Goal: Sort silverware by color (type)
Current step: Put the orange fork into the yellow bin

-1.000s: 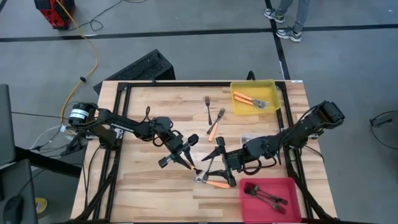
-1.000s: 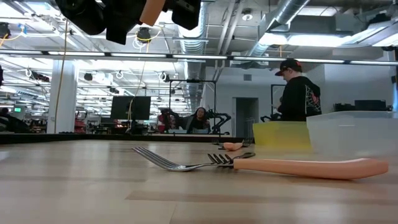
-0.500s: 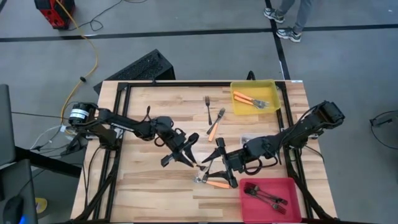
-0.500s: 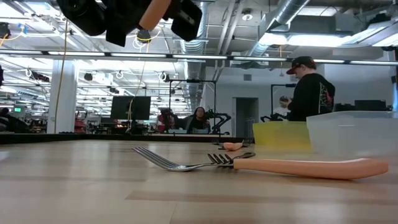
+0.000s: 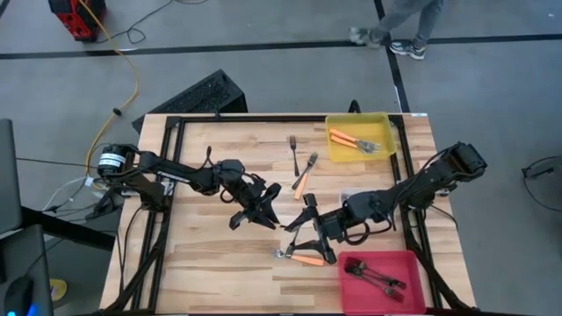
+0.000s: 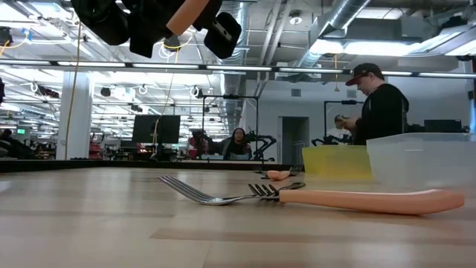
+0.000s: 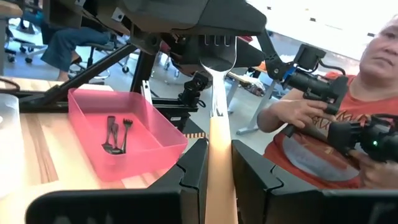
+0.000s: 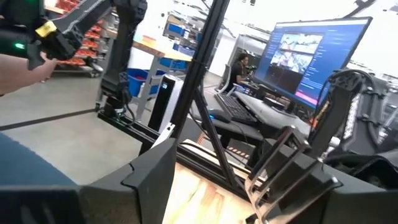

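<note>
My left gripper hangs above the middle of the table, shut on an orange-handled fork. The fork's metal tines point toward my right gripper, which stands open close by with the tines between its fingers. Below them an orange-handled fork lies flat on the wood. A dark fork and another orange-handled one lie farther back. The yellow bin holds orange-handled forks and the red bin holds dark ones. My left gripper pinches the fork's orange handle between its two fingers. The fingers run level and along the fork, so the tines stick out past the fingertips. The fork is lifted clear of the table, about level.
A clear bin stands at the right between the yellow and red bins. A black frame runs along the table's edges. People stand and sit in the room beyond the table; one holds a controller.
My left gripper has rolled about its own pointing line and turned the held orange-handled fork with it, keeping hold. A person in the background has walked toward the right.
</note>
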Controlling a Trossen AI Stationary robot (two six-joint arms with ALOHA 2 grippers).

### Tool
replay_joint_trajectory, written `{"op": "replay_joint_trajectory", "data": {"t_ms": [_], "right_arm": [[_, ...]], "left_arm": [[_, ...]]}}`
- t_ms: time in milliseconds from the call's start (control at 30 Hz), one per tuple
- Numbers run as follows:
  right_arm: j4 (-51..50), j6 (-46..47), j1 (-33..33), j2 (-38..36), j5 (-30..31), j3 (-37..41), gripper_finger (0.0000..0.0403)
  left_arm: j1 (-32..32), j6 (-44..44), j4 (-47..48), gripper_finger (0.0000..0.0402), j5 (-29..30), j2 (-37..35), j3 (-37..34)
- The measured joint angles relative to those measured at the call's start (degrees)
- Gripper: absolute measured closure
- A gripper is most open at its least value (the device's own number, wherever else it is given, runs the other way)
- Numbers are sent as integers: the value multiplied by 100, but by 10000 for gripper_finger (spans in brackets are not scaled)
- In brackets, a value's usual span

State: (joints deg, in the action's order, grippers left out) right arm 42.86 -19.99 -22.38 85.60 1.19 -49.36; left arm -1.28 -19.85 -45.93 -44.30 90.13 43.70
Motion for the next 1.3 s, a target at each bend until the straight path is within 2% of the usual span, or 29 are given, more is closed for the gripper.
{"op": "replay_joint_trajectory", "data": {"t_ms": [500, 667, 933, 1133, 1300], "right_arm": [[1, 2, 47, 0, -203, 2, 145], [-46, 4, 95, 0, -150, 2, 203], [-156, -4, 212, -4, -212, 2, 371], [-230, 39, 253, -7, -170, 2, 381], [-319, 66, 175, 0, -103, 4, 381]], "left_arm": [[-20, -274, 11, 358, -9, 0, 0], [-22, -323, 30, 358, -45, 0, 0], [-30, -334, 17, 358, -64, 0, 2], [-33, -337, 63, 353, -39, 0, 4], [-30, -320, 39, 313, 3, -2, 4]]}}
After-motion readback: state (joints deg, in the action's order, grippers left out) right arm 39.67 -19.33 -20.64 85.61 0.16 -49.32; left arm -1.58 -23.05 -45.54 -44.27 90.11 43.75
